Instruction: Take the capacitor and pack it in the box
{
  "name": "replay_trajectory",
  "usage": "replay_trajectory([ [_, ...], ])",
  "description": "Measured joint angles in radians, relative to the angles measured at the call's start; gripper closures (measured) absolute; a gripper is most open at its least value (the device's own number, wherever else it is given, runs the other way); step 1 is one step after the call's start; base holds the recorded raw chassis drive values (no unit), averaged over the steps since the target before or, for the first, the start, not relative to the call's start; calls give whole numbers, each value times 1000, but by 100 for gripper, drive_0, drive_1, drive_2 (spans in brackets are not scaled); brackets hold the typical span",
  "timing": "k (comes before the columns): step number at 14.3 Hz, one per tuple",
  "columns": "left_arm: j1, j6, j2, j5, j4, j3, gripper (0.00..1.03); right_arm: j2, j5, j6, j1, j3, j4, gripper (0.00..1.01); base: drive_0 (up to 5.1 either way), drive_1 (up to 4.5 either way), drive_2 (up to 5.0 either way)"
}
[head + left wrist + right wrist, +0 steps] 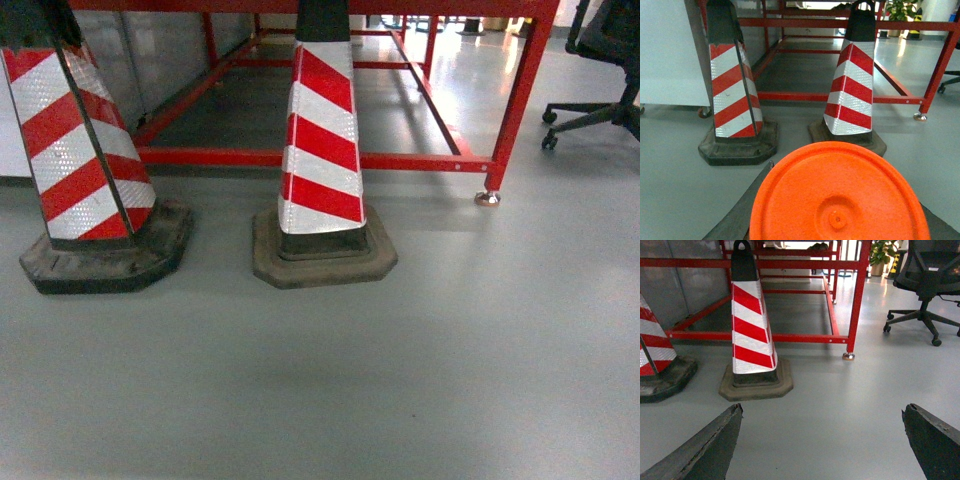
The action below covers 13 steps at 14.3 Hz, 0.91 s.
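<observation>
A: Right end effector?
B: Its fingers are standing wide apart, with only bare grey floor showing between them. It is gripping nothing.

A: Left end effector?
B: An orange-pink rounded plastic face with a small centre nub is filling the space just in front of it. This looks like the capacitor, but I cannot tell which side is facing the camera. Dark fingers are poking out at either lower edge of it. Whether they are clamping it or are just hidden behind it, I cannot tell.

A: What is ahead of the left end effector?
B: Beyond the capacitor, two red-and-white striped cones are standing upright on the floor. The left cone is ahead-left and the right cone is ahead-right, well apart from each other. A red metal frame is running behind both.

A: And ahead of the right end effector?
B: The right cone is sitting ahead-left of it, with the left cone at the far left edge. A frame leg is dead ahead and a black office chair is ahead-right.

A: The head view?
B: It is showing the cones, frame and floor. Neither end effector is in view there.
</observation>
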Motion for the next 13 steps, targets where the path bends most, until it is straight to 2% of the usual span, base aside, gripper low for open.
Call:
replay_trajectory([
  [6,0,0,0,0,0,0,60,0,0,0,0,0,0,3,0,0,0],
  [13,0,0,0,1,1,0,60,0,2,0,0,0,-1,3,-1,405,-407],
])
